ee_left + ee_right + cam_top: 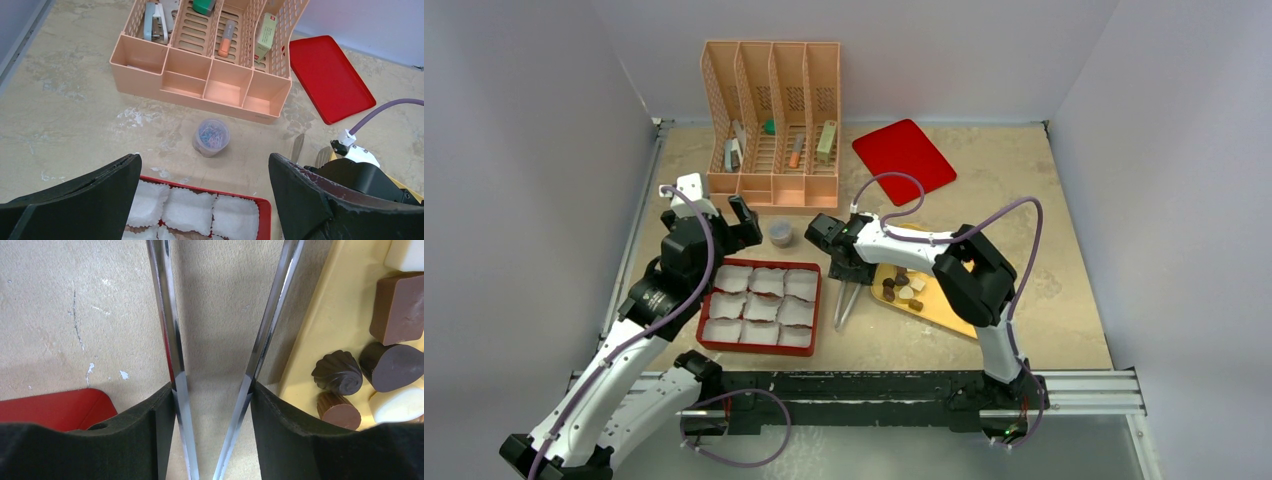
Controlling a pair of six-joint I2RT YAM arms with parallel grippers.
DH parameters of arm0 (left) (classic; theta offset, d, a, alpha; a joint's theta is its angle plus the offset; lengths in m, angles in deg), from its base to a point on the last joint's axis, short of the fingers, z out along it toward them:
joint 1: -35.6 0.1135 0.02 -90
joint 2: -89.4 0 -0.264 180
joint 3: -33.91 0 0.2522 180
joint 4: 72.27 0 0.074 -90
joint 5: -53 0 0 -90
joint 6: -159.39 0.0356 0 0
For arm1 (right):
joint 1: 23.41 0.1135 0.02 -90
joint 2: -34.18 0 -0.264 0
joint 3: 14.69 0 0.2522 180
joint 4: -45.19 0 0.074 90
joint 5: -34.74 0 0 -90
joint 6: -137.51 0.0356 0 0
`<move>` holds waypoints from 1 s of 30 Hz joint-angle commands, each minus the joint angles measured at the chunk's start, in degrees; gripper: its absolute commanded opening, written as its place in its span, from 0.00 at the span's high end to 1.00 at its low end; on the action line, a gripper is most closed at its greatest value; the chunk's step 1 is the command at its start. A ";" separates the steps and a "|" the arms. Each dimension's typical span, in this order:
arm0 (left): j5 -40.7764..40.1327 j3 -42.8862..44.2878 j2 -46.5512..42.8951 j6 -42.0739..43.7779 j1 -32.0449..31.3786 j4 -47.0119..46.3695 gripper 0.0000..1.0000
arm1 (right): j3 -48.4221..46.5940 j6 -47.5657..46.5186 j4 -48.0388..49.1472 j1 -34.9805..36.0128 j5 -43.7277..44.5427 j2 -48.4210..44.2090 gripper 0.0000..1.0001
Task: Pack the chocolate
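We see right claw (212, 390) clamped on tweezers (174, 340), tips cropped in wrist view; left claw (204, 160) wide apart; chocolate (395, 362) partly out of frame.

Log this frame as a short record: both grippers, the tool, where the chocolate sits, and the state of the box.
left gripper: open, empty, above the far edge of the box
right gripper: shut on tongs
tongs: blades apart, nothing between them, over bare table between box and yellow tray
chocolate: dark, tan and cream pieces, all on the yellow tray
box: red, nine white paper cups, no chocolate visible in them
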 commanded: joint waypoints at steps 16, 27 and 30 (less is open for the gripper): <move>2.25 -0.41 -0.39 -0.18 -0.19 -3.10 0.04 | 2.04 -5.78 4.56 0.34 0.47 -6.94 0.48; 5.62 0.95 2.72 -2.11 -0.19 -4.89 0.07 | 9.83 -13.66 5.90 0.34 3.56 -18.21 0.51; 5.93 1.89 4.75 -3.21 -0.23 -5.17 0.08 | 12.54 -19.00 9.43 0.29 0.58 -22.73 0.51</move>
